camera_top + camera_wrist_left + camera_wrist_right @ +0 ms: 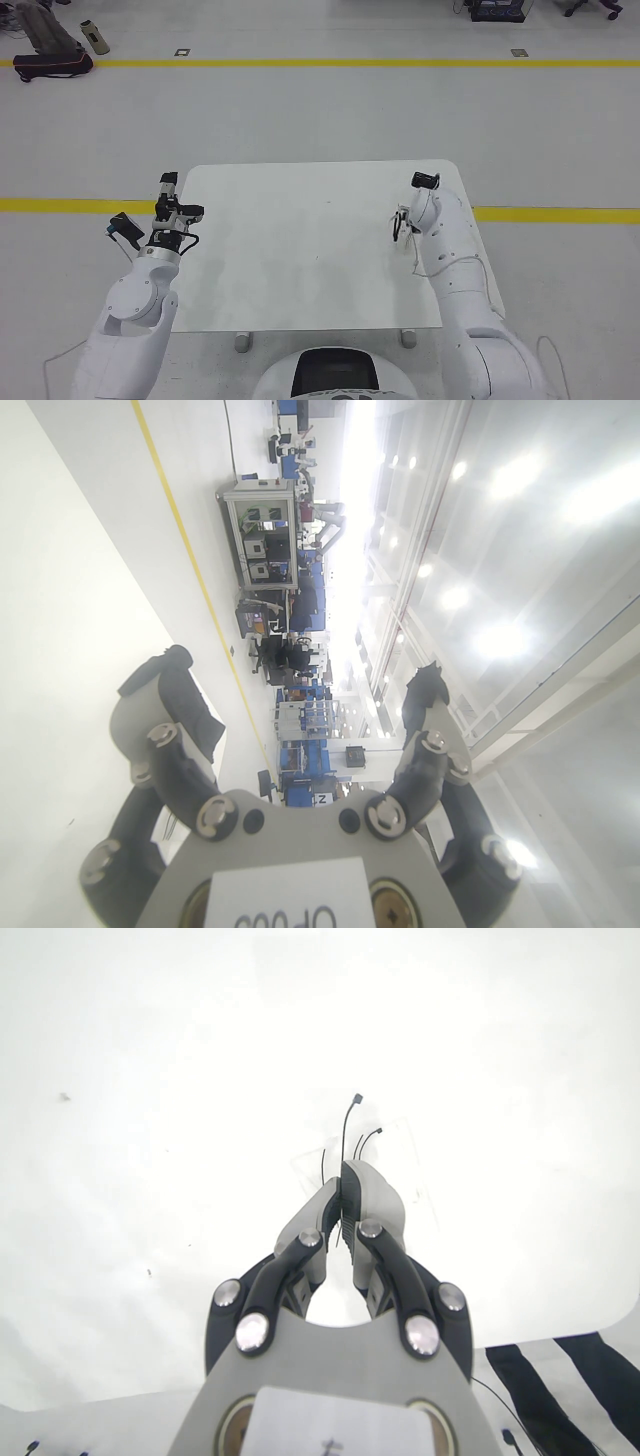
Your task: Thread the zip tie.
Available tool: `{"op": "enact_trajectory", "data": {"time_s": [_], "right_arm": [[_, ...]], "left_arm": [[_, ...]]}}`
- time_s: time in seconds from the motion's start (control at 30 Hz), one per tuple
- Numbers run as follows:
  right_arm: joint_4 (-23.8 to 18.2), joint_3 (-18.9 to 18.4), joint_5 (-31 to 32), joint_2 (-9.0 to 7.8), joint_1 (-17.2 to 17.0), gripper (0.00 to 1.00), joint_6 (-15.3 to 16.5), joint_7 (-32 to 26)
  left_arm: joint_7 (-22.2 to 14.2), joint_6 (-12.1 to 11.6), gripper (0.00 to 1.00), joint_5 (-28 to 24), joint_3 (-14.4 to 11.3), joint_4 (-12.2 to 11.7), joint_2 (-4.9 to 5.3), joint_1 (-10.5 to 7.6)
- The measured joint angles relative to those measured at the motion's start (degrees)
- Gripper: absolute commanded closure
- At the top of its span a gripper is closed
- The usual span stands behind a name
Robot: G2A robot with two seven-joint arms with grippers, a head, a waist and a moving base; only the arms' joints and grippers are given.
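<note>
My right gripper [341,1174] is shut on a thin black zip tie [346,1120]. The strap sticks out past the fingertips and ends in its small square head, which hangs free above the white table [150,1078]. Just beyond the fingertips, a few more black zip ties [371,1134] lie on a clear plastic bag [405,1148]. In the top view this gripper [398,228] hangs over the table's right side. My left gripper [302,670] is open and holds nothing; it points out into the room. From above it [172,196] sits at the left edge of the table [310,250].
Loose zip tie ends [510,1435] show past the table's near edge by the right arm, next to dark straps [530,1383]. The table's rounded corner [625,1313] is close to the right gripper. A dark bag [50,62] lies far off on the floor.
</note>
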State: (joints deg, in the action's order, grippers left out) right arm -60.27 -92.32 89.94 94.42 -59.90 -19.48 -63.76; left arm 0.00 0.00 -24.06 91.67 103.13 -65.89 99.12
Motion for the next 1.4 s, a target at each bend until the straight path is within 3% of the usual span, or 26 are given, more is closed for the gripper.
{"op": "enact_trajectory", "data": {"time_s": [0.13,0.2,0.27,0.53,0.67,0.77,0.9,1.0,1.1,1.4], "right_arm": [[-9.64,-0.14,-2.61,0.10,-4.48,1.00,0.86,-1.82],[-13.27,-1.14,-6.22,-0.07,-6.07,1.00,3.61,-1.64],[-14.46,-1.85,-8.22,-0.21,-6.60,1.00,5.29,-1.60],[-14.32,-1.86,-8.10,-0.21,-6.56,1.00,5.18,-1.60],[-12.69,-5.21,-14.59,-0.54,-7.90,1.00,7.12,2.84],[-11.58,-9.69,-25.10,-1.16,-8.76,1.00,13.82,4.92],[-8.33,-15.09,-38.32,-2.44,-9.17,1.00,25.64,3.59],[-3.86,-17.84,-46.17,-3.49,-7.49,1.00,32.76,1.02],[1.01,-19.73,-52.47,-4.49,-4.92,1.00,37.73,-1.90],[1.25,-19.79,-52.78,-4.52,-4.77,1.00,37.85,-2.04]], "left_arm": [[0.00,0.00,0.00,0.00,0.00,0.00,0.00,0.00],[0.00,0.00,0.00,0.00,0.00,0.00,0.00,0.00],[0.00,0.00,0.00,0.00,0.00,0.00,0.00,0.00],[0.00,0.00,0.00,0.00,0.00,0.00,0.00,0.00],[0.00,0.00,0.00,0.00,0.00,0.00,0.00,0.00],[0.00,0.00,0.00,0.00,0.00,0.00,0.00,0.00],[0.00,0.00,0.00,0.00,0.00,0.00,0.00,0.00],[0.00,0.00,0.00,0.00,0.00,0.00,0.00,0.00],[0.00,0.00,0.00,0.00,0.00,0.00,0.00,0.00],[0.00,0.00,0.00,0.00,0.00,0.00,0.00,0.00]]}}
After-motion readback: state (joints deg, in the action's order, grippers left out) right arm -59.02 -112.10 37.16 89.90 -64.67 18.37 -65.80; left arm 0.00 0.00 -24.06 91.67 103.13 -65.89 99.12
